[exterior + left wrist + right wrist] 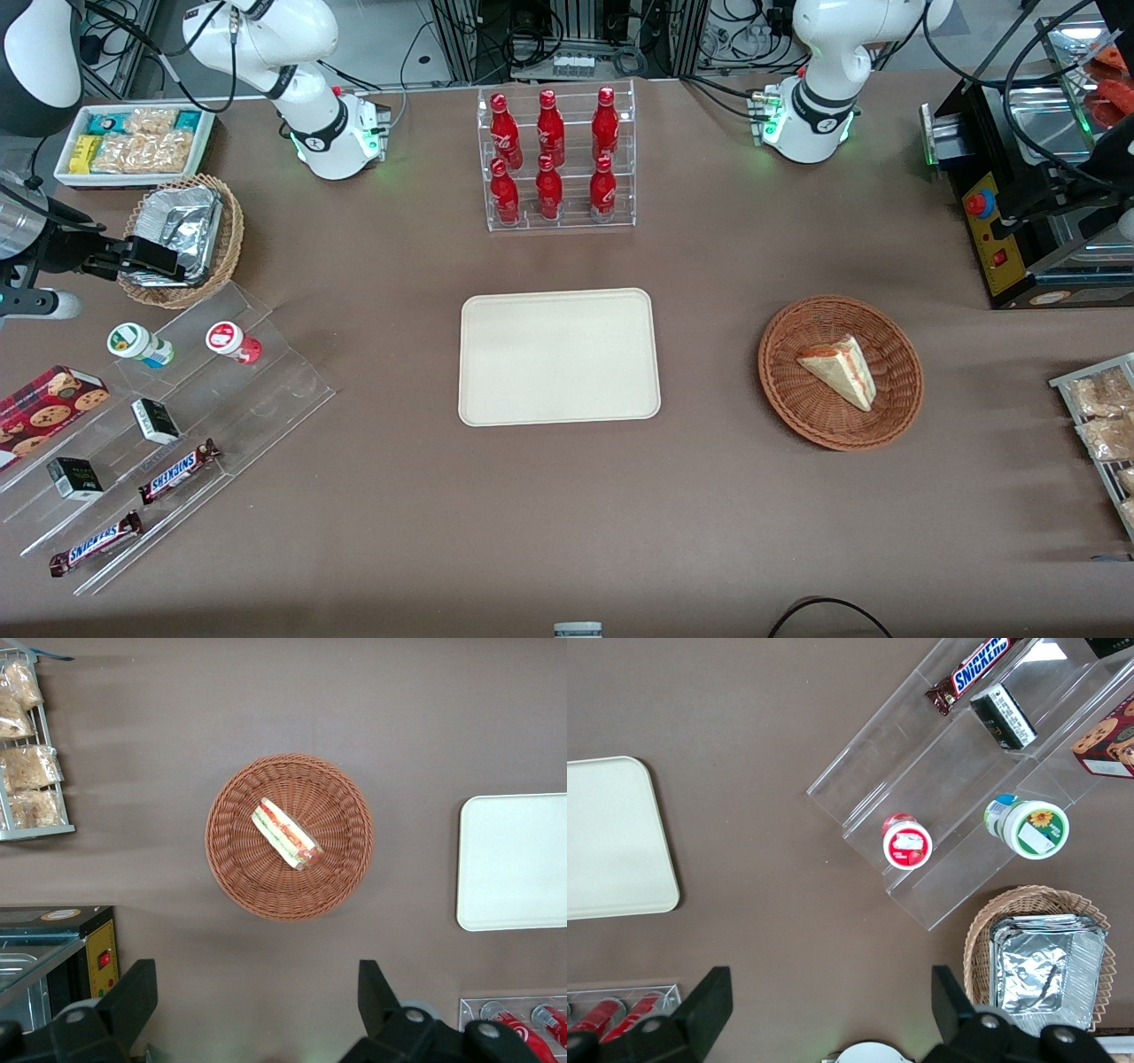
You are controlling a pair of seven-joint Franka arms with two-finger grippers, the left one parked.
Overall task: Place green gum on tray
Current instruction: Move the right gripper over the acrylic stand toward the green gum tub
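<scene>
- Two gum bottles lie on the top two steps of a clear stand (177, 416): the green gum (140, 345) and, one step lower, the red gum (234, 342).
- On the green lid (1036, 829) a flower picture shows; its writing is too small to read.
- "SNICKERS" is readable on two bars (180, 470) on the lower steps.
- The gripper (828, 1014) hangs above the desk (567, 532) near the foil basket (184, 237), its fingers (709, 1005) spread wide and holding nothing.
- The tray (559, 356) lies bare in the middle of the desk, well apart from the green gum.
</scene>
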